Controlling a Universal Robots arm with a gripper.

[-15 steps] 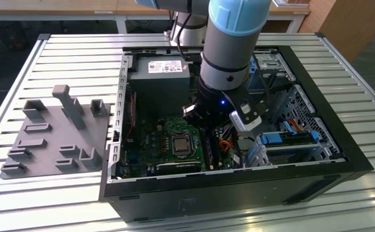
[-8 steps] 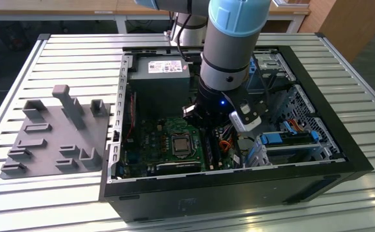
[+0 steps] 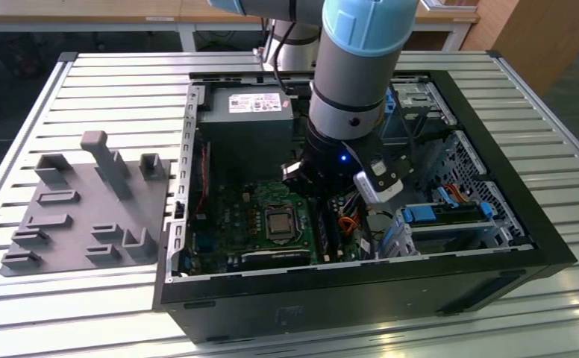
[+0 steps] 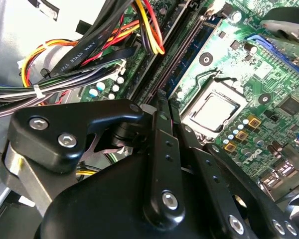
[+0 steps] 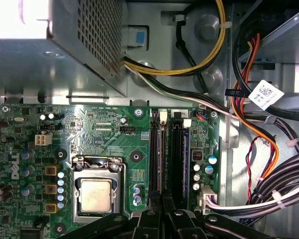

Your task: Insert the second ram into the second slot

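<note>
Underneath, a slatted metal table, with an open computer case lying on it and a grey fixture plate beside that, toward the exterior view's left. Down into the case from above, the robot arm, past the grey power supply and over the green motherboard. Along the board's edge, bundled cables in black, orange and yellow. At the arm's end, the gripper, low above the memory slots, fingers pressed close together with only a thin slit between; impossible to tell whether anything thin sits in that slit. Near the slots, the metal-capped processor socket. Standing on edge in a slot just beside the one under the fingertips, a dark-blue ram stick, apart from the fingers; no telling whether first or second.
</note>
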